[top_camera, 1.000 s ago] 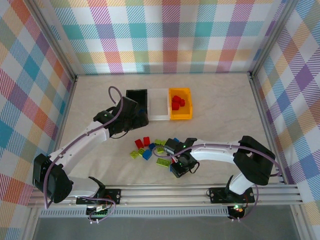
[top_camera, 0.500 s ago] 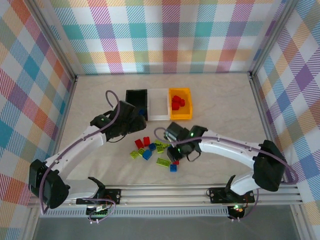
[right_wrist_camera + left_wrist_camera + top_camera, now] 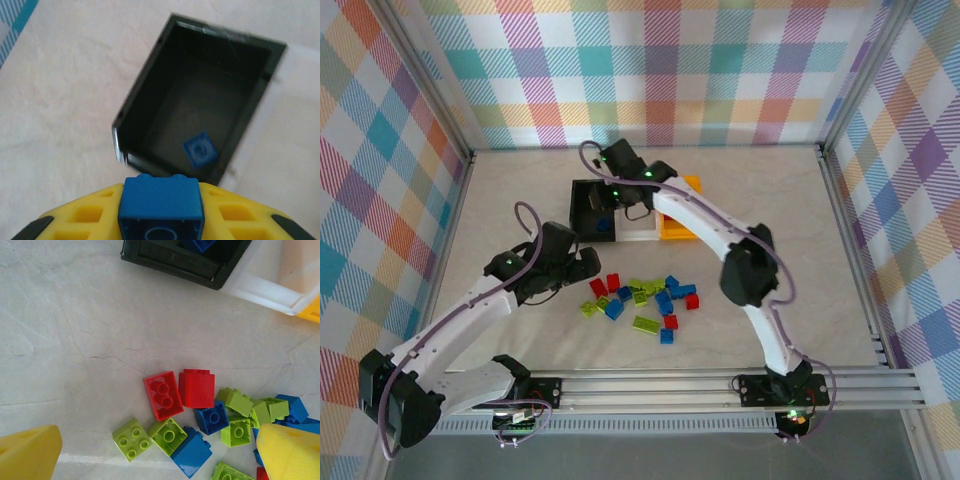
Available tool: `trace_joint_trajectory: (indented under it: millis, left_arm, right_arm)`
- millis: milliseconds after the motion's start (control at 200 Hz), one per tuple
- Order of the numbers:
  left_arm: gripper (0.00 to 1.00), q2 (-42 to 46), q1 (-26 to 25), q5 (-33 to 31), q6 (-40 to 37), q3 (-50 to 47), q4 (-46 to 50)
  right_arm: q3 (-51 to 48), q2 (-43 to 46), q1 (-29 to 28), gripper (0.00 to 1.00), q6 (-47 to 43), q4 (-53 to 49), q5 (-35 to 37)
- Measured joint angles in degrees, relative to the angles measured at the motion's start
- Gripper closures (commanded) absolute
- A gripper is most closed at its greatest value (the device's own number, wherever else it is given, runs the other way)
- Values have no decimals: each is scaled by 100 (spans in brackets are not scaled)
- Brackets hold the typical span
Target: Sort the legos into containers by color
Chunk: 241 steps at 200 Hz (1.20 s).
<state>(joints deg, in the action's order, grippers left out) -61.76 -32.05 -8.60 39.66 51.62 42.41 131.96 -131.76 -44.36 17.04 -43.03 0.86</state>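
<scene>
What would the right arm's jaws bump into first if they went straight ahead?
Probably the black bin, most likely its floor near the loose brick lying there, though depth is hard to judge.

Bright, even light falls from overhead on the pale marbled counter [image 3: 820, 230], leaving only soft, short shadows under the arms. The top view is sharp except for the motion-blurred right arm. In the right wrist view the black rectangular plastic bin [image 3: 150, 90] is motion-blurred, with a white glint on its rim, and the blue studded plastic brick [image 3: 161, 202] looks soft. The left wrist view's yellow fingertips [image 3: 30, 455] are out of focus.
</scene>
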Motion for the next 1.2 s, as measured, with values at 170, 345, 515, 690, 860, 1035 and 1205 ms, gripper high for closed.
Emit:
trace_joint_trajectory:
  millis: [170, 345, 515, 690, 860, 1035, 1205]
  left_arm:
    - [0, 98, 11, 0, 0, -46, 109]
    - [0, 151, 11, 7, -2, -59, 151]
    - [0, 236, 11, 48, -7, -122, 162]
    - [0, 310, 9, 181, -92, -136, 127]
    - [0, 275, -24, 240, -181, -136, 101]
    - [0, 195, -48, 345, -201, -136, 74]
    - [0, -4, -181, 448, -273, -120, -81]
  right_arm:
    - [3217, -2046, 37, 60, 59, -885, -66]
    - [4406, -2885, 133, 45, 291, -1521, -251]
    - [4507, -2903, 201, 36, 350, -1628, -420]
    - [4557, -2868, 240, 34, 345, -1661, -450]
    - [4557, -2518, 234, 37, 321, -2319, -332]
    - [4553, -1821, 232, 36, 308, -3209, -63]
    - [4162, -955, 168, 33, 310, -3641, 199]
